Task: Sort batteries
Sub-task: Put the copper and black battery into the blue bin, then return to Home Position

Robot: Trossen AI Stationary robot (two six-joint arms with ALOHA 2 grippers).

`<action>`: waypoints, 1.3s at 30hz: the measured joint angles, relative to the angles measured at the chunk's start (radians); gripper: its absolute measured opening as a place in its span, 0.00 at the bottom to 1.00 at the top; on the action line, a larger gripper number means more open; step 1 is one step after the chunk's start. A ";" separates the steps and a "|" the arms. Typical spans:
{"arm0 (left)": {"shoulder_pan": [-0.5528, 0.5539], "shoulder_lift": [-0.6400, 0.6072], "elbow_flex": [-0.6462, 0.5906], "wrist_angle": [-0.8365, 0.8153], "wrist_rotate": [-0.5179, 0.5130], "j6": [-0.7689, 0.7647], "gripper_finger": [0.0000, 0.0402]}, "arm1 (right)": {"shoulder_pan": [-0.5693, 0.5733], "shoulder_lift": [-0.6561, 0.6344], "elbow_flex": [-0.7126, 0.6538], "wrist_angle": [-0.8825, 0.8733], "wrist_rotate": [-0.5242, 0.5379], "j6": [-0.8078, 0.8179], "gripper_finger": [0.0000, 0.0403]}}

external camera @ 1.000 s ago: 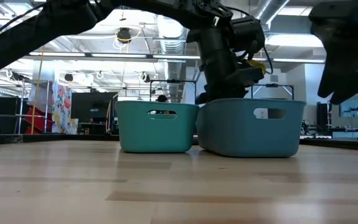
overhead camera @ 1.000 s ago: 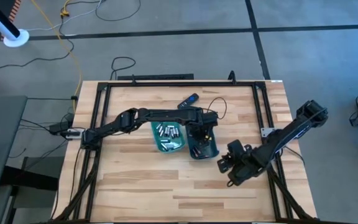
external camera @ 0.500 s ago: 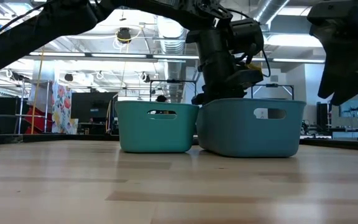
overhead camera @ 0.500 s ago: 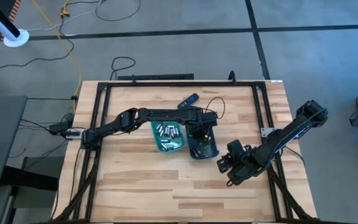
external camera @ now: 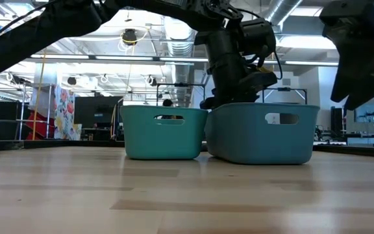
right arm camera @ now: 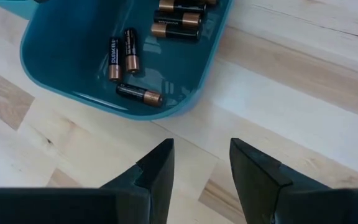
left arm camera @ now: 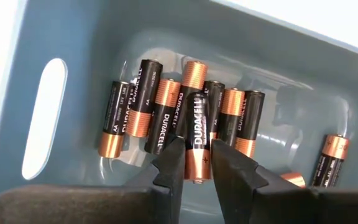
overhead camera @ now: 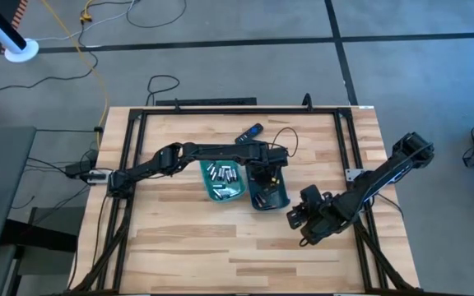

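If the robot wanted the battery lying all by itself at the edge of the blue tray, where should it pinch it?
Probably across the middle of the lone battery, one finger on each long side, coming from above. It lies flat with bare tray floor on both long sides, so the right gripper, open over the table, has room.

Orange-tipped battery (left arm camera: 294, 178) half hidden behind left end effector (left arm camera: 197, 165), uppermost batteries (right arm camera: 179, 5) cut by frame edge

"DURACELL" reads in white along the dark body of the copper-and-black battery (left arm camera: 196, 138) nipped between the left gripper's (left arm camera: 196, 167) fingers. The same brand shows, smaller, on neighbouring batteries (left arm camera: 161, 116) lying in the blue tray (left arm camera: 73, 37); "AA" on one.
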 joint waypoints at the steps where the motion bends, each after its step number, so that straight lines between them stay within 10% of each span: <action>1: 0.001 0.000 0.000 0.000 0.000 -0.002 0.19 | 0.000 0.000 0.000 0.000 -0.002 0.000 0.43; 21: 0.016 -0.019 0.004 -0.094 0.008 0.253 0.39 | 0.004 0.000 0.000 0.015 -0.034 -0.152 0.43; 39: 0.001 -0.394 0.004 -0.358 -0.050 0.343 0.39 | 0.020 -0.093 0.040 0.005 -0.154 -0.413 0.43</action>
